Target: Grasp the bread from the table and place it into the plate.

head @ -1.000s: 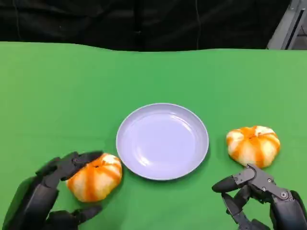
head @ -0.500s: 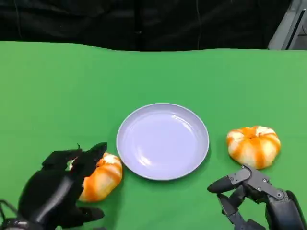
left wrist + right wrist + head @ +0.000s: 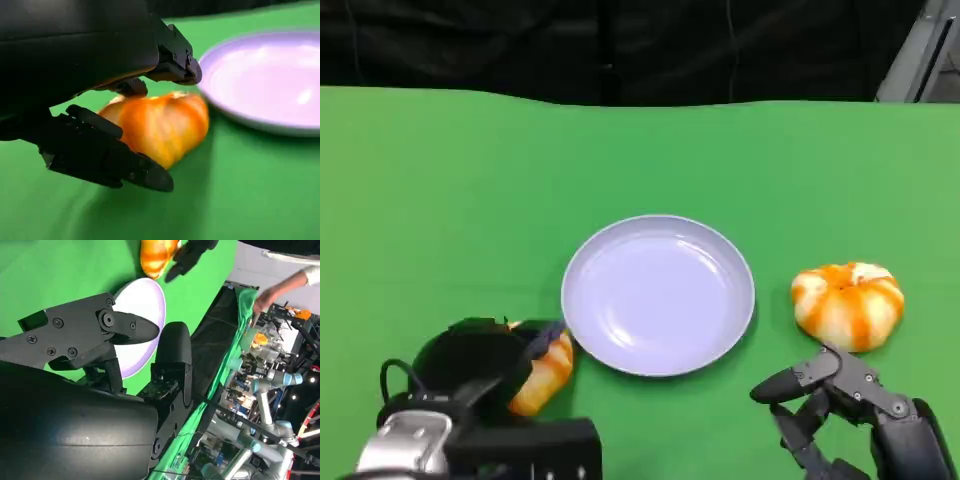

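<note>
A: Left hand point(image 3: 485, 365) status?
B: Open around the near bread point(image 3: 545, 368), still closing. Left wrist view has fingers point(image 3: 107, 160) under it and over it, bun point(image 3: 160, 125) between, not yet clamped. It's not holding that bread yet.
A: Where is the bread relative to the plate point(image 3: 658, 294)?
B: Just beside the plate's near-left rim, on the green table point(image 3: 440, 200). It's not lifted off the cloth. Plate is bare lilac, centre of table.
A: Right hand point(image 3: 830, 405)?
B: Near-right, fingers slightly apart, nothing in them. Second bread point(image 3: 847, 304) sits just beyond it, right of the plate, apart from the fingertips.
A: Right wrist view?
B: Own fingers point(image 3: 90, 335) slightly apart and empty, plate point(image 3: 140, 325) past them, left-hand bread point(image 3: 156, 256) at the far side. A person's hand point(image 3: 267, 295) beyond the table edge.
</note>
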